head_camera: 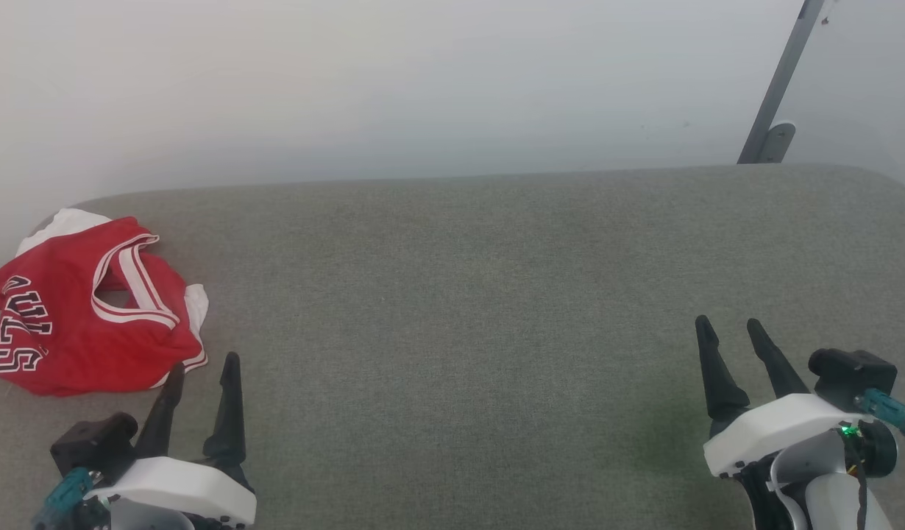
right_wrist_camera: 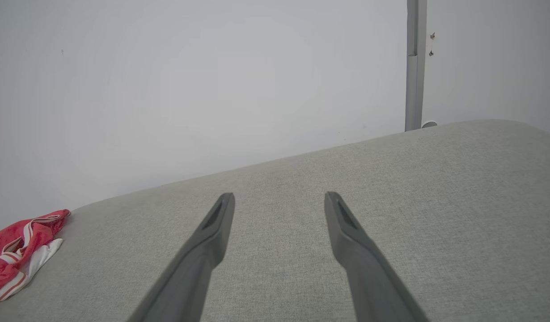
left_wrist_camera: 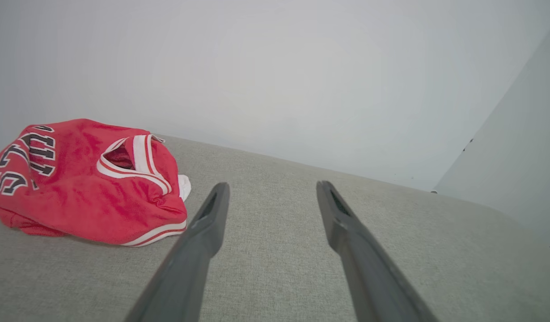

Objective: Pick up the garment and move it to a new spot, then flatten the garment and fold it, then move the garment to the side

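Observation:
The garment (head_camera: 77, 316), a red jersey with white patches, striped trim and black white-outlined lettering, lies crumpled at the far left of the grey padded surface. In the left wrist view the garment (left_wrist_camera: 82, 183) sits left of the fingers; the right wrist view catches the garment (right_wrist_camera: 20, 250) at its left edge. My left gripper (head_camera: 204, 364) stands open just below and right of the jersey, one fingertip near its lower hem, holding nothing. My right gripper (head_camera: 728, 324) is open at the lower right, far from the jersey, with nothing between its fingers.
The grey fabric surface (head_camera: 467, 294) spans the view, with a rounded back edge against a white wall (head_camera: 394, 81). A grey metal post (head_camera: 780, 88) rises behind the back right corner.

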You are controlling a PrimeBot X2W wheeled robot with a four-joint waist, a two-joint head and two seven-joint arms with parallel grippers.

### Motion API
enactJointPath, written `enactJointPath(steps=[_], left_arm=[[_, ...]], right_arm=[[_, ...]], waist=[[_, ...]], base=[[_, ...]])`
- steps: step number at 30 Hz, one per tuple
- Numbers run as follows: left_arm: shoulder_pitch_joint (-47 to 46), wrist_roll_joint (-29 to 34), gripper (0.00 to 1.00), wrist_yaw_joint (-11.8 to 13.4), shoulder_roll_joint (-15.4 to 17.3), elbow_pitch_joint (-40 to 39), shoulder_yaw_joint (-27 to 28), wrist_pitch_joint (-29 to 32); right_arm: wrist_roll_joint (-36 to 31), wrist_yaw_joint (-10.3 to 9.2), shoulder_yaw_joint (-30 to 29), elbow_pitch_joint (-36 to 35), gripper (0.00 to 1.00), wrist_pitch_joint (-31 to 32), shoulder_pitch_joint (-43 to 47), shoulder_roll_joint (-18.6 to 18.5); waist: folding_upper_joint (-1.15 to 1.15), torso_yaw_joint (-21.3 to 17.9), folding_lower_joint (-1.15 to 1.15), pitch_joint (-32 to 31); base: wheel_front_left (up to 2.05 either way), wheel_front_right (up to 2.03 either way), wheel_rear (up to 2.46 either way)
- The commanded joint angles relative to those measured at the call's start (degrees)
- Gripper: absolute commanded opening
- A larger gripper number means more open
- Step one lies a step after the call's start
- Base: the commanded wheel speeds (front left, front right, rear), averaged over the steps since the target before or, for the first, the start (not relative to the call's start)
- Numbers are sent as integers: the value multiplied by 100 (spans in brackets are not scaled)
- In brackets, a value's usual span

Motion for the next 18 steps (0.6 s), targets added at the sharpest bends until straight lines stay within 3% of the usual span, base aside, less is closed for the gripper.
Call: enactJointPath(steps=[1,18], left_arm=[[40,182,100,-24,32,-68,21,-70],[188,1021,100,-71,67,-169,88,-273]], right_arm=[[-154,0,5,-74,100,-59,-99,-31],[-975,0,38,-104,100,-201,-114,-41]], waist=[[0,-1,0,-3],[0,-38,0,-42]], base=[[0,0,0],[0,0,0]])
